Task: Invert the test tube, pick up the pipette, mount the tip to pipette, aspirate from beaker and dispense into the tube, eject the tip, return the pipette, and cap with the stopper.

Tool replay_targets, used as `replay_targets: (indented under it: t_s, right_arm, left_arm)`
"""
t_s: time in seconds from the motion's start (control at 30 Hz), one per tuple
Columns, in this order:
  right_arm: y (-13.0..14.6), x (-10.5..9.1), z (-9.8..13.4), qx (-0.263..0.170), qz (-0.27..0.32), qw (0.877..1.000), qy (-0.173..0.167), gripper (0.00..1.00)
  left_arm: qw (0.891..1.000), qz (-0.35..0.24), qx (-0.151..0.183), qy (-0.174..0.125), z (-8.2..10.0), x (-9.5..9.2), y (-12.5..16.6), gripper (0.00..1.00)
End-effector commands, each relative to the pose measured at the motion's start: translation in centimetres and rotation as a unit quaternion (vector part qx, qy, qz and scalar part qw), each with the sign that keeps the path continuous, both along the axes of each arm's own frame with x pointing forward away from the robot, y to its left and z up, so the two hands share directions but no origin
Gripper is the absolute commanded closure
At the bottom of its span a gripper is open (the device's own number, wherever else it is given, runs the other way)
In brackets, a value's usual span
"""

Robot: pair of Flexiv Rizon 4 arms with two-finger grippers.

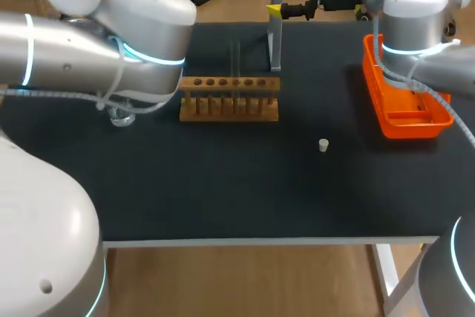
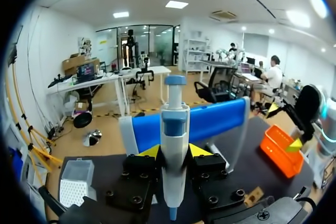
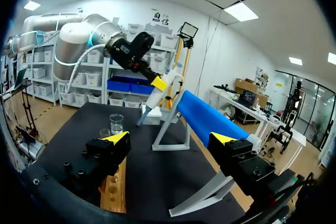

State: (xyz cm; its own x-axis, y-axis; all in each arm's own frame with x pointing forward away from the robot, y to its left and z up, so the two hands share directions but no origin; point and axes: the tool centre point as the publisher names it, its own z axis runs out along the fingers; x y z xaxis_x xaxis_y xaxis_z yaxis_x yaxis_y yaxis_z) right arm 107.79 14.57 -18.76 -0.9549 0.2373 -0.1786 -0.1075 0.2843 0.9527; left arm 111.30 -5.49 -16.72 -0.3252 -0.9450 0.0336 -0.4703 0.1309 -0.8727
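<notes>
Wooden test tube rack (image 1: 230,98) stands mid-table in the head view. A white stopper (image 1: 323,145) lies apart from it on the black table (image 1: 223,198), and the beaker (image 1: 122,116) sits partly under my left arm (image 1: 96,42).

In the left wrist view, the left gripper (image 2: 173,150) is clamped on the pipette (image 2: 173,119), with the tip box (image 2: 73,182) off to one side.

In the right wrist view, the right gripper (image 3: 169,139) gapes wide and holds nothing.

The pipetting looks done. Returning the pipette to its stand seems next, which calls for seating it there before letting go.
</notes>
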Motion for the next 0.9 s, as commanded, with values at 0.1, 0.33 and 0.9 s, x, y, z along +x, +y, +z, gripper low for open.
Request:
replay_targets:
  t_s: [0.1, 0.33, 0.9]
  right_arm:
    - [-0.1, 0.2, 0.0, -0.001, 0.002, 1.0, 0.001, 0.0]
    - [-0.1, 0.2, 0.0, -0.001, 0.002, 1.0, 0.001, 0.0]
    - [-0.1, 0.2, 0.0, -0.001, 0.002, 1.0, 0.001, 0.0]
  left_arm:
    - [1.0, 0.014, 0.013, 0.022, 0.0, 1.7, -0.6, 1.0]
    - [0.999, 0.016, 0.026, 0.032, -0.2, 3.0, -1.0, 1.0]
    - [0.997, 0.038, 0.04, 0.059, -1.2, 4.8, -0.7, 1.0]
